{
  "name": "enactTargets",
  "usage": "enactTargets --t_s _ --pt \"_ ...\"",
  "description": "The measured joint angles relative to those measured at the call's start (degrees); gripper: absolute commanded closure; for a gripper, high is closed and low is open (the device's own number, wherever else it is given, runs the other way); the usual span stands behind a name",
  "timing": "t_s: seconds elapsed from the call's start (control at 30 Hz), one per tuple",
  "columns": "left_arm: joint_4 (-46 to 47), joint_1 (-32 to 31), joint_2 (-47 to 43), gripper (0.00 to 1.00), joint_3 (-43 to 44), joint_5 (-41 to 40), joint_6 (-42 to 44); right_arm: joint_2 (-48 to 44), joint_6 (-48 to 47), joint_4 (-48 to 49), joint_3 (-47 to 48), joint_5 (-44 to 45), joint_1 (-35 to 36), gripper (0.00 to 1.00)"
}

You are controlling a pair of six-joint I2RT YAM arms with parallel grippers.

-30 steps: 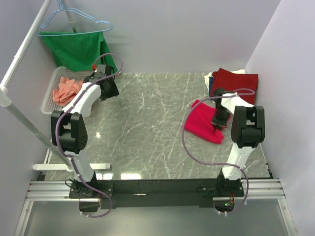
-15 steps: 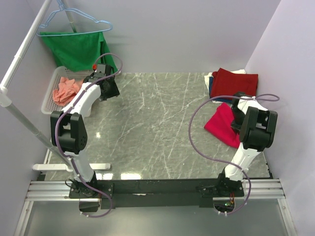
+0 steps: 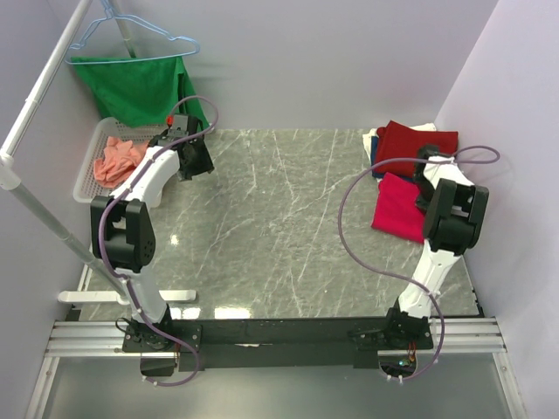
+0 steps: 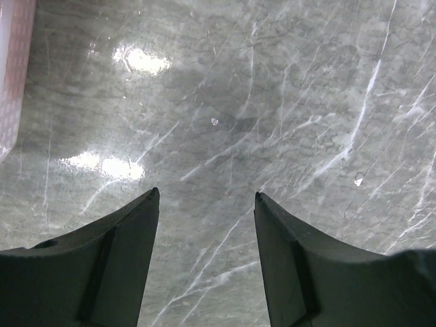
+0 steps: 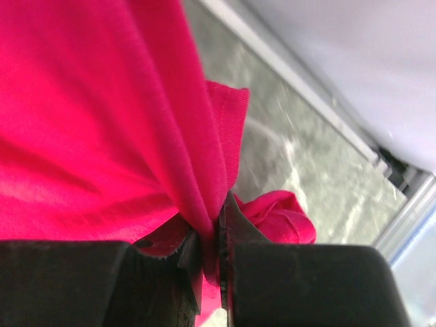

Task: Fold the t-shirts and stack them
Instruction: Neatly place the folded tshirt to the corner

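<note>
Right end effector (image 5: 221, 219): nearly closed, its fingers pinching a fold of the pink-red shirt (image 5: 102, 116).
Pink-red shirt: at the right side of the tabletop (image 3: 271, 209), on the near side of the stack, with its far edge reaching the stack's near edge. Cloth fans out from the pinch, and a small bunch sits beside the right finger.
Left end effector (image 4: 204, 197): fingers held well apart with nothing between them, over bare tabletop at the far left.
Stack: in the far right corner. The dark red shirt (image 3: 417, 140) is on top, with a blue shirt (image 3: 376, 162) and a white shirt (image 3: 371, 140) showing at its left edge.
Salmon shirt (image 3: 118, 157): crumpled in the white basket (image 3: 86, 179), off the far left corner just beside the left end effector.
Around: a green cloth (image 3: 140, 87) on a blue hanger (image 3: 131, 35) hangs from a rack (image 3: 39, 100) behind the basket. A purple cable (image 3: 349, 236) loops over the tabletop beside the pink-red shirt.
In the way: from above, the right arm covers the pinch and the shirt's right edge.
Right wrist view only: the grip itself, and a strip of tabletop running to the wall rail behind the cloth.
Top view only: the stack, the basket, and both arms' positions.
Left wrist view only: the empty gap between the fingers, and the basket's rim (image 4: 13, 68) at the upper left.
Cannot tell: how much of the pink-red shirt rests on the tabletop.
</note>
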Motion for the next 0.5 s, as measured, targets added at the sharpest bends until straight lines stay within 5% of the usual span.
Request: enactTargets --t_s 0.4,0.5 --pt "-1.2 0.0 1.3 0.37 1.5 1.3 -0.1 8.9 -2.8 -0.4 10.7 2.3 -2.6 1.0" --pt "-1.2 0.0 2.1 0.37 2.3 1.9 -0.1 9.5 -2.9 -1.1 13.5 3.7 -2.9 0.77"
